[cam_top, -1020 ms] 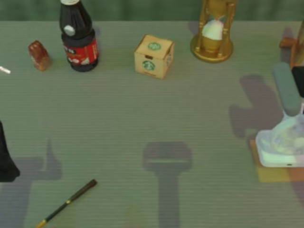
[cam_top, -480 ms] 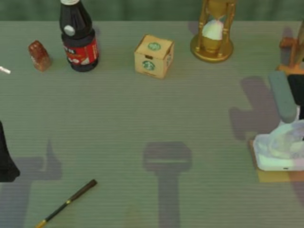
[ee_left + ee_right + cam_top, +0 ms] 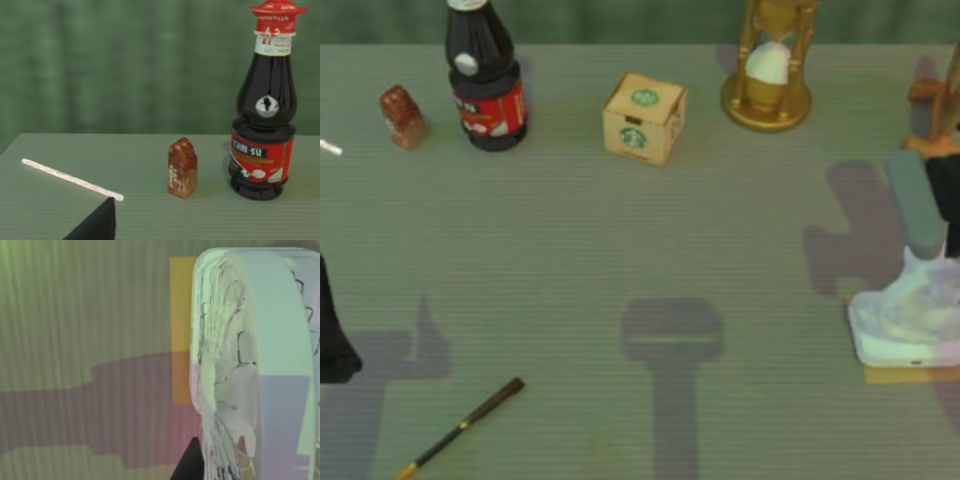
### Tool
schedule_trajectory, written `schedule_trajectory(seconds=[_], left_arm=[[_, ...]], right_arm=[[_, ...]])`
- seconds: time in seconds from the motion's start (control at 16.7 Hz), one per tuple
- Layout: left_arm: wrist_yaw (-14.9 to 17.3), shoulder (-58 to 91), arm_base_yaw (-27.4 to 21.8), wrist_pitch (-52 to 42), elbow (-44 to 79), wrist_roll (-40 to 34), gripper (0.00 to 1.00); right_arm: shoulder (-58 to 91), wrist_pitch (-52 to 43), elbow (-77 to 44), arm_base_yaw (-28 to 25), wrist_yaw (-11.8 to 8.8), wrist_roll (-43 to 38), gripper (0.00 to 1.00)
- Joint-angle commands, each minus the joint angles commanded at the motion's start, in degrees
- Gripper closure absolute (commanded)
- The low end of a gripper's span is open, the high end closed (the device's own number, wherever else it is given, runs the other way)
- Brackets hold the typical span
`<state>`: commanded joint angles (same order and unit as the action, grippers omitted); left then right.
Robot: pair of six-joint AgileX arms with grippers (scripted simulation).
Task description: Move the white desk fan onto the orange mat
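Green ribbed surface (image 3: 620, 250), seen from above.

Right arm at the far right edge of the top view; its dark wrist sits over the white desk fan (image 3: 905, 320), and its right gripper (image 3: 952, 240) is mostly cut off by the frame edge. Cannot tell how the jaws stand. In the right wrist view the fan (image 3: 250, 365) fills the right side of the frame, round grille edge-on, with a dark fingertip (image 3: 190, 462) beside it.

Fan now rests over the orange mat (image 3: 910, 375), of which only a thin strip shows below the fan's base in the top view (a taller strip shows in the wrist view (image 3: 181, 330)). Compared with a second ago, the fan has shifted slightly left and sits lower in outline, covering more of the mat; the orange strip under it has narrowed. The grey-green arm link above it has hardly moved.

Left arm parked at the left edge, only a black part (image 3: 332, 330) in view; unchanged.

Other things unmoved, largest to smallest:
- gold hourglass (image 3: 767, 65), far side
- dark sauce bottle (image 3: 485, 80) with red label, far left
- tan cardboard box (image 3: 643, 118) with green logos
- brush (image 3: 460, 428), near left
- red-brown stamp (image 3: 402, 116), beside the bottle
- thin white stick (image 3: 329, 147), left edge
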<state>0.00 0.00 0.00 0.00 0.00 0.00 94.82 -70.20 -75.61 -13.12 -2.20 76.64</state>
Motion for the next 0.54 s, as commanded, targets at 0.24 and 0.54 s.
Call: schedule_trajectory(seconds=[0.24,0.54], left_arm=[[0.0,0.0,0.0,0.0,0.0,0.0,0.0],[0.0,0.0,0.0,0.0,0.0,0.0,0.0]], right_arm=[[0.0,0.0,0.0,0.0,0.0,0.0,0.0],[0.0,0.0,0.0,0.0,0.0,0.0,0.0]])
